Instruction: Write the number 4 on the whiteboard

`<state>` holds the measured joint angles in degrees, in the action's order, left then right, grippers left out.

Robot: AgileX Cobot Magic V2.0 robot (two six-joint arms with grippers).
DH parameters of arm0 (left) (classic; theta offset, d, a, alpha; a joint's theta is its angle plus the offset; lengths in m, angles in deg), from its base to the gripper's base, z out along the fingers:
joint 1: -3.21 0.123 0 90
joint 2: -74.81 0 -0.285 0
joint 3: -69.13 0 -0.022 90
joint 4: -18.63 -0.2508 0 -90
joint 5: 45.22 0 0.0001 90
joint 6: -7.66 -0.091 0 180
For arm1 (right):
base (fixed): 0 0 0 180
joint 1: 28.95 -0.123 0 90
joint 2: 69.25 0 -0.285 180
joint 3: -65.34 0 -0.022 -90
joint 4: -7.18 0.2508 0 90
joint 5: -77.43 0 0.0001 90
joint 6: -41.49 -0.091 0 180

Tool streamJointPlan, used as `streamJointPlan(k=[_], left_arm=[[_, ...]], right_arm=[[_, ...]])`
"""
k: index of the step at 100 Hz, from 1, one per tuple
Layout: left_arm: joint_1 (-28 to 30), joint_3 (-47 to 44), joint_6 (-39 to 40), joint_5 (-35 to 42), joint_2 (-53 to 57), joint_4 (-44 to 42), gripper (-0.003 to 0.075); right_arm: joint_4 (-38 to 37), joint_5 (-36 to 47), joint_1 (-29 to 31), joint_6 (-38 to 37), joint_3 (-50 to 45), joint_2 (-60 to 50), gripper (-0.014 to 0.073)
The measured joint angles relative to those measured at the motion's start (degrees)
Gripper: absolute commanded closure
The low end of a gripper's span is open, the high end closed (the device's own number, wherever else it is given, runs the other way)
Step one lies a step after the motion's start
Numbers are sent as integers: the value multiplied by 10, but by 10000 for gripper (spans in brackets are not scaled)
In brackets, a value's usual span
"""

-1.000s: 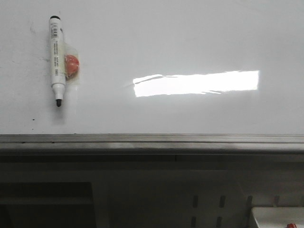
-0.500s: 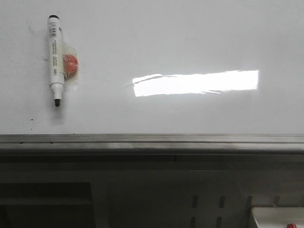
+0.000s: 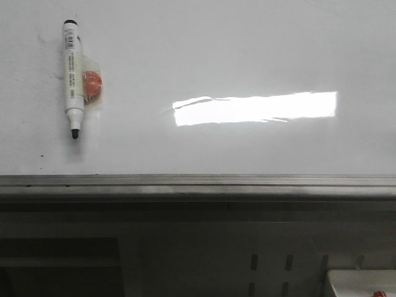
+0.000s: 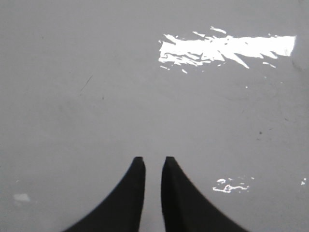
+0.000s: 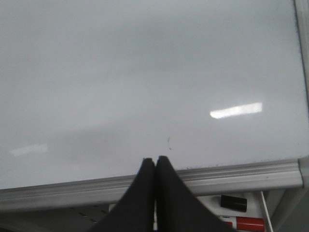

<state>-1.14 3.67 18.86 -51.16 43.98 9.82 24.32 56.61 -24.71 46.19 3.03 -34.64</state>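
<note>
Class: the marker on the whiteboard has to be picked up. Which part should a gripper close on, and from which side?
Grip the marker at mid-barrel, coming from in front of the whiteboard, fingers closing across its width. It hangs upright, uncapped tip downward; the orange piece crowds its right side.

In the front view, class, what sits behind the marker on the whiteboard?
Behind the marker an orange-red round piece under clear film shows against the whiteboard. The marker's barrel covers its left part, so how it holds the marker cannot be seen.

The whiteboard (image 3: 247,49) looked glossy and smooth, throwing glare. Its edge strip (image 3: 198,184) was dull brushed metal. The marker (image 3: 73,77) looked like smooth plastic.
</note>
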Motion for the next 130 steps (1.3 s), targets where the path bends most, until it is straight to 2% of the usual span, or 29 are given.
streamJointPlan(k=[7,12,24,36,46,63,77,93,107,126,130], left_arm=[[0,0,0,47,-30,-1,265],[0,0,0,89,-57,-1,235],[-9,2,8,192,-119,-9,267],[-66,14,85,258,-180,-96,312],[-136,34,155,275,-237,-141,321],[-232,68,182,283,-333,-139,321],[-263,78,186,300,-383,-121,321],[-267,79,192,313,-411,-107,328],[-267,81,194,326,-436,-101,439],[-268,83,197,355,-475,-94,743],[-270,83,198,367,-481,-96,741]], right_arm=[[0,10,0,1,0,15,658],[0,14,0,1,1,21,658],[1,7,0,1,2,28,658],[1,1,0,1,2,30,658],[2,1,0,1,2,31,658],[2,0,0,1,2,31,658],[2,0,0,1,2,31,658],[2,0,0,1,2,31,658],[2,0,0,1,2,31,658],[2,0,0,1,2,31,658],[2,0,-1,1,2,31,658]])
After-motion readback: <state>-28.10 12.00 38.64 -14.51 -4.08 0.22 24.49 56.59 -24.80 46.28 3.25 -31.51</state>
